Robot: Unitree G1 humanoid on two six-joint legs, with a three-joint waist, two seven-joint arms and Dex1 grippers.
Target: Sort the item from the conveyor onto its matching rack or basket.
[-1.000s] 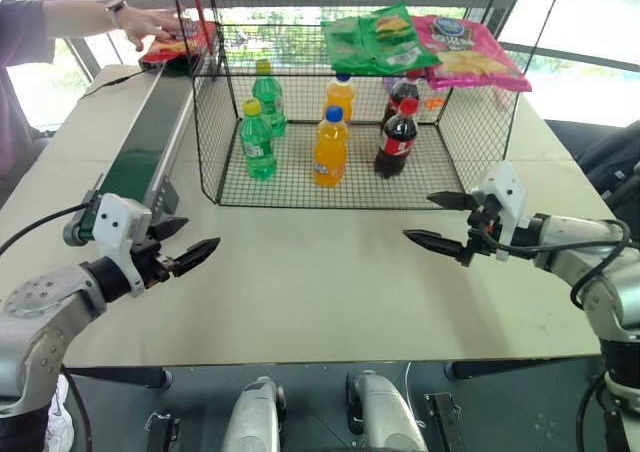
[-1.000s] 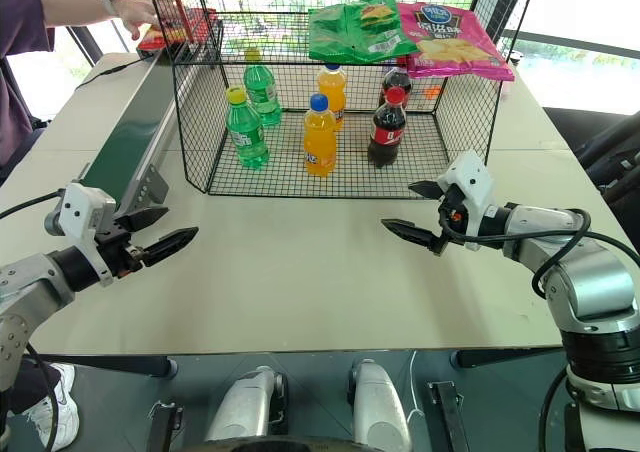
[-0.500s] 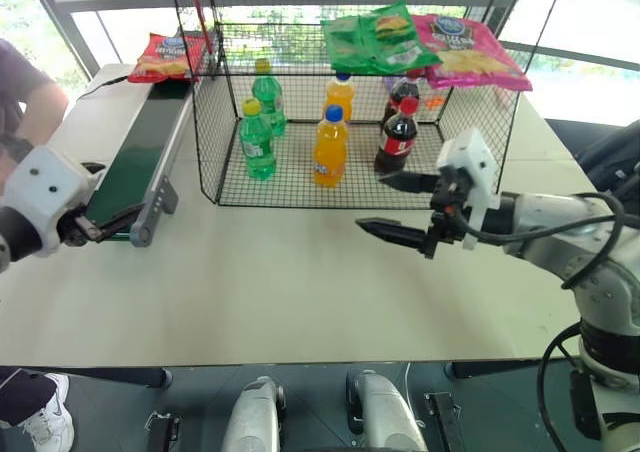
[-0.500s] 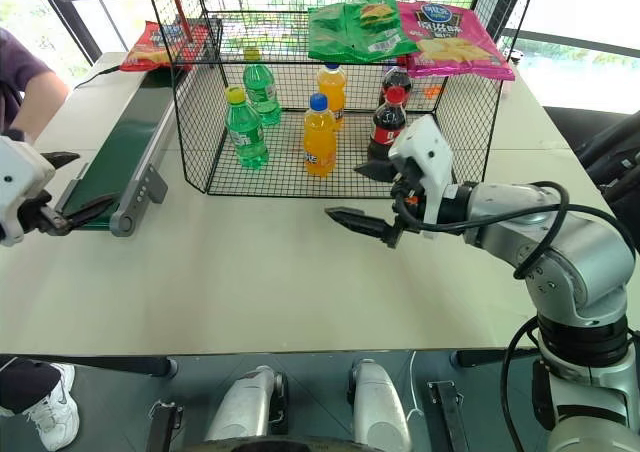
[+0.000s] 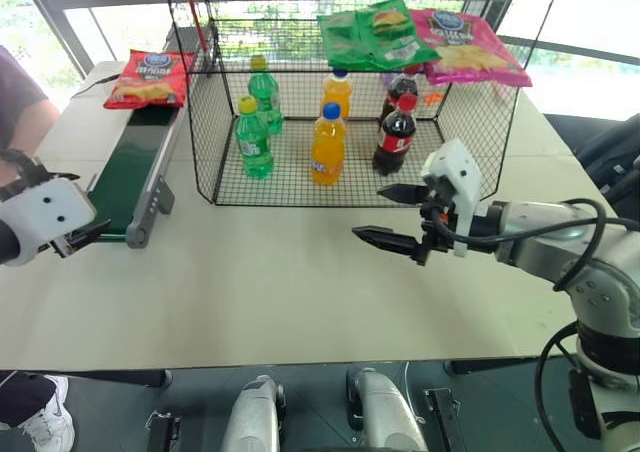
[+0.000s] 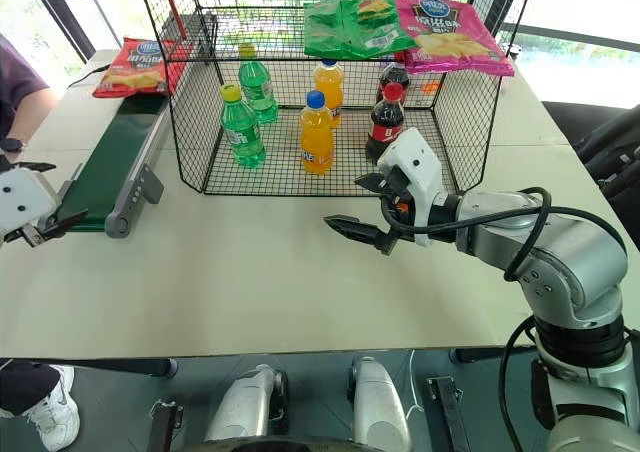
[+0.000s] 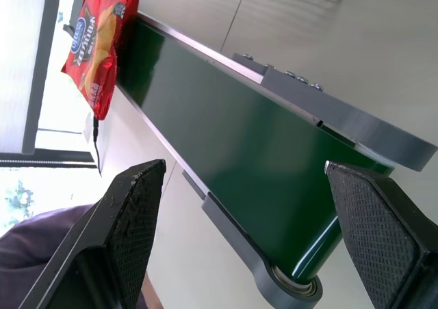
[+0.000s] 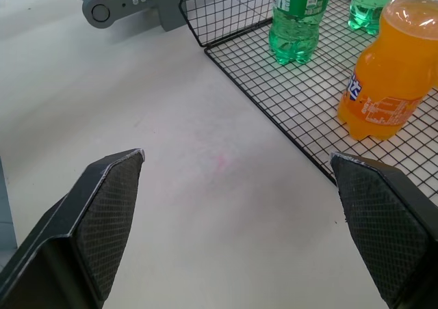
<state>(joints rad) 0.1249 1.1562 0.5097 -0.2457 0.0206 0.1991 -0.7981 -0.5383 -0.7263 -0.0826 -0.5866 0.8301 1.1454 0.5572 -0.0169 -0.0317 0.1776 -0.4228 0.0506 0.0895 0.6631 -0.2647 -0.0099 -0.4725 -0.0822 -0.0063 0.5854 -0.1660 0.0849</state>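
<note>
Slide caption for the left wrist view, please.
Open left gripper above the green conveyor, red crisp bag at its far end.

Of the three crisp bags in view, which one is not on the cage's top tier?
The glossy red crisp bag: it lies at the far end of the dark-green conveyor belt, while the green crisp bag and the pink-magenta crisp bag lie on the black wire cage's top tier.

Looked like a robotics test lab mocked up as a shop: plain beige table (image 5: 300, 292) by big windows (image 5: 590, 12), small conveyor (image 5: 130, 172), black wire cage (image 5: 210, 122) stocked with soda bottles (image 5: 328, 147) and crisp bags (image 5: 375, 37).
</note>
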